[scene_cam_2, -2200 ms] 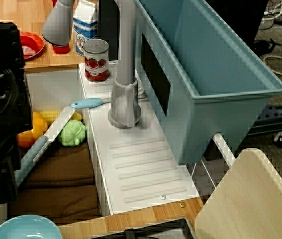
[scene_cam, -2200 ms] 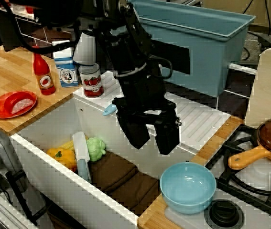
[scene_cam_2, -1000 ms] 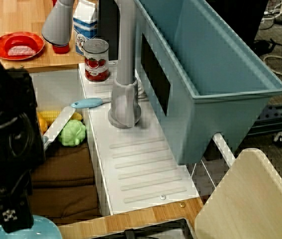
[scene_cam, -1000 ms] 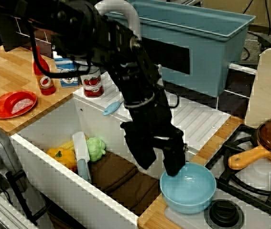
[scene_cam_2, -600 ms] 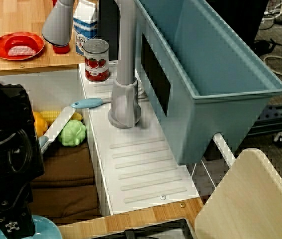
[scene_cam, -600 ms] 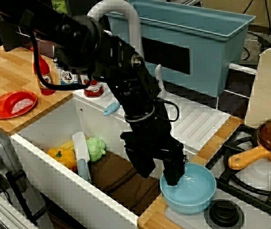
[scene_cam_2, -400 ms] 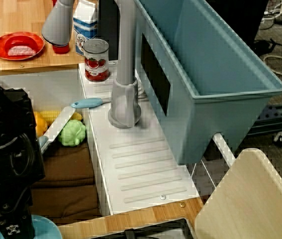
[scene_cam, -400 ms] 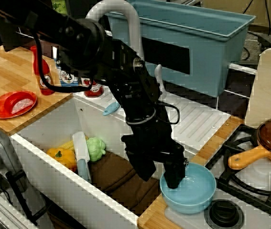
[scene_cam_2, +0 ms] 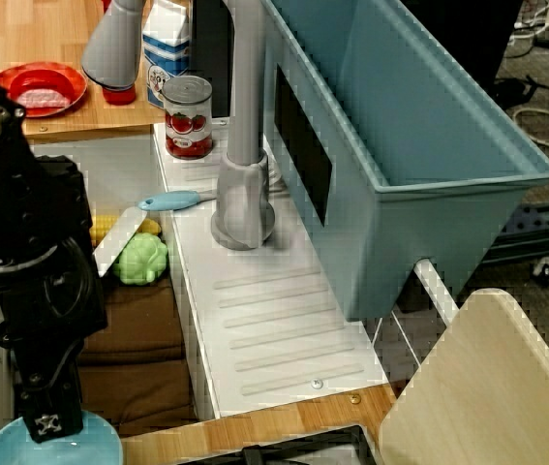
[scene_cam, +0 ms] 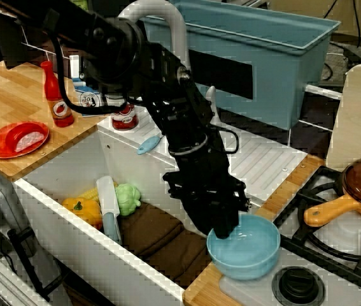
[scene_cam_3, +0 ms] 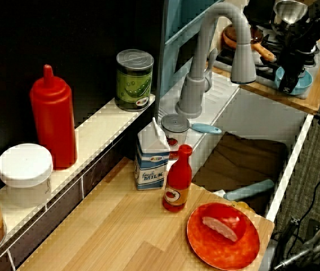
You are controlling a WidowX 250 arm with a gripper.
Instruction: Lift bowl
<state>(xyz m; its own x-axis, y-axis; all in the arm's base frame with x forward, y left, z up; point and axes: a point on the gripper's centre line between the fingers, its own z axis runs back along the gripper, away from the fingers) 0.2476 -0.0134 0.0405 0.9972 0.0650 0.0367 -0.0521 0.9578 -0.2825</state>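
Bowl [scene_cam: 244, 247]: light blue, at the counter corner between the sink and the stove, its near-sink rim caught by the arm.
Gripper [scene_cam: 219, 228]: black, jaws pinching the bowl's rim, one finger inside.
Sink [scene_cam: 59, 189]: holds brown cloths and toy vegetables.
Pan [scene_cam: 358, 188]: brown, lidded, on the stove, well apart from the bowl.

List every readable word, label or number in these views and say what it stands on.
"MILK": on the carton, blue letters on its front.
Tomato can: tomato picture only, print too blurred.
Green can: label unreadable.
Sauce bottle: round emblem, unreadable.
Bowl and gripper: no text visible.
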